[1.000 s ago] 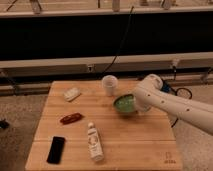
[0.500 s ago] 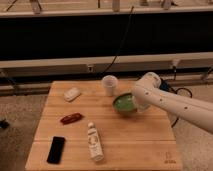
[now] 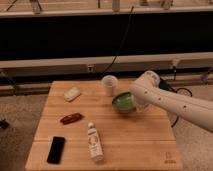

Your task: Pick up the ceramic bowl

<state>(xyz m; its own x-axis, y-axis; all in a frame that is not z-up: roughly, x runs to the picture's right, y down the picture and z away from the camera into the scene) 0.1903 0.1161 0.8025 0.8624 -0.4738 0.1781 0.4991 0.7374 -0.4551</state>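
The white arm's gripper sits at the right edge of the round glossy green ceramic bowl, hiding that side, above the wooden table.

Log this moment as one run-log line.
task: pick up ceramic bowl | end effector: at bowl's right rim | bowl: tilted | white cup: behind bowl

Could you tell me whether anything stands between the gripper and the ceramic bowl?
Nothing visible does. The gripper is already at the right edge of the ceramic bowl, largely hidden behind the arm's wrist. The white cup stands just behind and to the left of the bowl, out of the way.
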